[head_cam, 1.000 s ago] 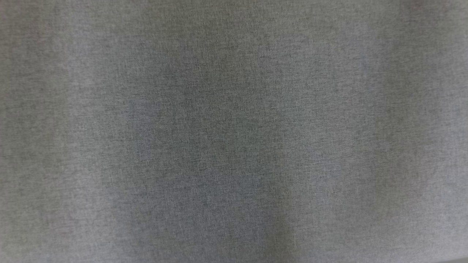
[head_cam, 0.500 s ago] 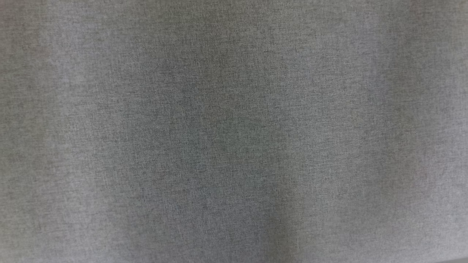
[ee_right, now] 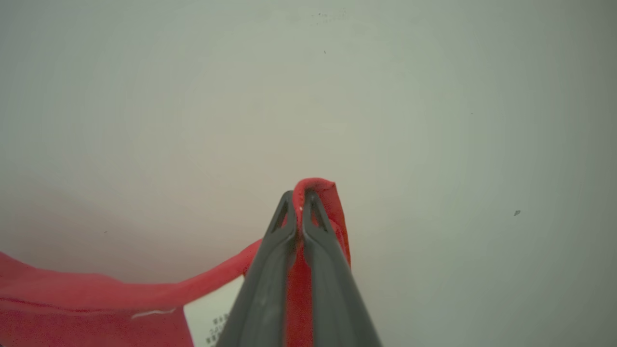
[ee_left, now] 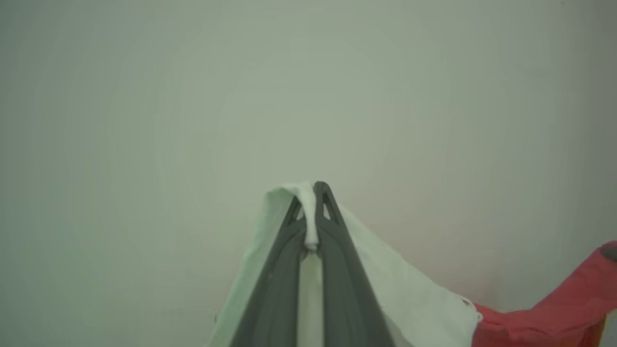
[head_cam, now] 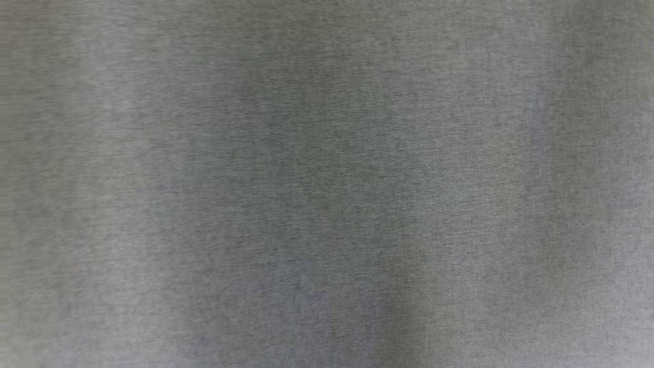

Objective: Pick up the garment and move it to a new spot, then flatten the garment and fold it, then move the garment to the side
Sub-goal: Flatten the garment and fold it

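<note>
Pinching edges: left end effector (ee_left: 309,195) on white cloth, right end effector (ee_right: 299,197) on red hem. The garment (ee_left: 414,299) seems light and limp; hems grip best.

Garment (ee_left: 540,323) red and white

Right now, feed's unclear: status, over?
Left gripper shut on white corner of red-and-white cloth garment. Right gripper shut on its red hem. Grey fabric close before head camera.
</note>
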Tool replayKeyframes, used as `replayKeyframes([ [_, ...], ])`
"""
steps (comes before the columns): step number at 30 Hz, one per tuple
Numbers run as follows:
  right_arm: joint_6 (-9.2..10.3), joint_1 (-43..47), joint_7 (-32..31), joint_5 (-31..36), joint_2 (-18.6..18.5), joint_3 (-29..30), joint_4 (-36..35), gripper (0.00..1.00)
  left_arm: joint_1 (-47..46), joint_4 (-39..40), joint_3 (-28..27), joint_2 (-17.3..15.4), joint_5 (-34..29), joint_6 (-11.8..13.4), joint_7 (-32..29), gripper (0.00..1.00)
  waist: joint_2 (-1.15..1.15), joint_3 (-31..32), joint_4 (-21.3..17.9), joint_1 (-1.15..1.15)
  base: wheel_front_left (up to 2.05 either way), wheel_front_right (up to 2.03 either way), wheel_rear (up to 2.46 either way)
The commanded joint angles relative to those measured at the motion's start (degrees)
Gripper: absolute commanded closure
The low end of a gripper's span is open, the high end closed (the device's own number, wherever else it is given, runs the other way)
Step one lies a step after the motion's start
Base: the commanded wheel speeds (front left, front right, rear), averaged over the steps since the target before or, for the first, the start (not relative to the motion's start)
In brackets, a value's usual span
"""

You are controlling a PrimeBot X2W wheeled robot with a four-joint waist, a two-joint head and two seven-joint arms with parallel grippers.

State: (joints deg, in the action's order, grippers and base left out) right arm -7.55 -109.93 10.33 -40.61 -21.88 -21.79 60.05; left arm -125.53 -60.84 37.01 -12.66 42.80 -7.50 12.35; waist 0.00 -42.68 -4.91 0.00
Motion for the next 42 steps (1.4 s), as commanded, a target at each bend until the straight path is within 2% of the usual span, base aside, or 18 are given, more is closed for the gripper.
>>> replayKeyframes([
  [1, 0.15, 2.5, 0.5, -0.7, -0.7, -1.2, -2.0, 1.00, 2.9, 1.6, 0.6, 0.3, 1.2, 0.1, 0.9, 1.00, 0.00, 1.1, 1.3, 0.00, 0.00, 0.00, 0.00],
  [4, 0.15, 7.6, 0.9, -2.7, -1.9, -3.9, -7.0, 1.00, 8.2, 5.2, 1.8, -1.3, 2.2, 0.1, 2.0, 1.00, 0.00, 3.0, 1.6, 0.00, 0.00, 0.00, 0.00],
  [8, 0.15, 16.4, 1.9, -5.2, -3.9, -7.4, -13.2, 1.00, 17.4, 10.4, -1.0, -3.2, 4.8, 0.2, 2.8, 1.00, 0.00, 5.9, 1.2, 0.00, 0.00, 0.00, 0.00],
  [10, 0.15, 21.1, 2.5, -7.1, -4.7, -8.1, -15.6, 1.00, 22.9, 14.4, -2.3, -4.3, 4.5, 1.1, 2.9, 1.00, 0.00, 7.5, 1.0, 0.00, 0.00, 0.00, 0.00],
  [15, 0.15, 33.3, 3.1, -11.6, -6.7, -8.9, -21.2, 1.00, 41.0, 29.6, -7.5, -6.7, 3.8, 5.3, 2.8, 1.00, 0.00, 12.1, 1.3, 0.00, 0.00, 0.00, 0.00],
  [16, 0.15, 38.5, 3.4, -13.0, -8.0, -9.0, -23.6, 1.00, 49.0, 36.2, -9.4, -7.1, 3.7, 7.4, 2.8, 1.00, 0.00, 14.2, 1.6, 0.00, 0.00, 0.00, 0.00],
  [17, 0.15, 41.2, 3.3, -13.6, -8.5, -9.0, -24.8, 1.00, 53.3, 39.8, -10.2, -7.2, 3.9, 8.6, 2.8, 1.00, 0.00, 15.0, 1.8, 0.00, 0.00, 0.00, 0.00],
  [18, 0.15, 43.9, 3.4, -14.0, -9.1, -9.1, -25.9, 1.00, 57.3, 42.8, -11.0, -7.5, 3.6, 9.6, 2.8, 1.00, 0.00, 16.0, 2.0, 0.00, 0.00, 0.00, 0.00],
  [19, 0.15, 43.9, 3.4, -14.0, -9.1, -9.1, -25.9, 1.00, 57.3, 42.8, -11.0, -7.5, 3.6, 9.6, 2.8, 1.00, 0.00, 16.0, 2.0, 0.00, 0.00, 0.00, 0.00],
  [22, 0.15, 52.0, 3.7, -15.8, -9.8, -8.6, -29.1, 1.00, 69.4, 51.3, -13.7, -9.0, 2.8, 12.9, 2.9, 1.00, 0.00, 19.1, 2.0, 0.00, 0.00, 0.00, 0.00],
  [27, 0.15, 65.0, 3.8, -17.4, -10.9, -6.6, -33.1, 1.00, 90.0, 62.5, -17.2, -8.3, 4.4, 16.4, 2.9, 1.00, 0.00, 23.5, 2.0, 0.00, 0.00, 0.00, 0.00],
  [32, 0.15, 76.6, 3.6, -18.2, -10.6, -3.2, -36.2, 1.00, 106.4, 68.0, -20.4, -5.5, 4.2, 17.5, 2.9, 1.00, 0.00, 27.3, 2.3, 0.00, 0.00, 0.00, 0.00],
  [37, 0.15, 87.6, 2.8, -18.4, -8.8, -0.2, -37.5, 1.00, 119.6, 68.3, -22.4, -1.9, 4.4, 16.4, 2.9, 1.00, 0.00, 31.6, 2.7, 0.00, 0.00, 0.00, 0.00],
  [42, 0.15, 97.9, 2.1, -17.6, -6.7, 2.7, -37.7, 1.00, 128.4, 66.4, -22.8, 1.3, 4.3, 14.6, 2.9, 1.00, 0.00, 35.3, 3.6, 0.00, 0.00, 0.00, 0.00],
])
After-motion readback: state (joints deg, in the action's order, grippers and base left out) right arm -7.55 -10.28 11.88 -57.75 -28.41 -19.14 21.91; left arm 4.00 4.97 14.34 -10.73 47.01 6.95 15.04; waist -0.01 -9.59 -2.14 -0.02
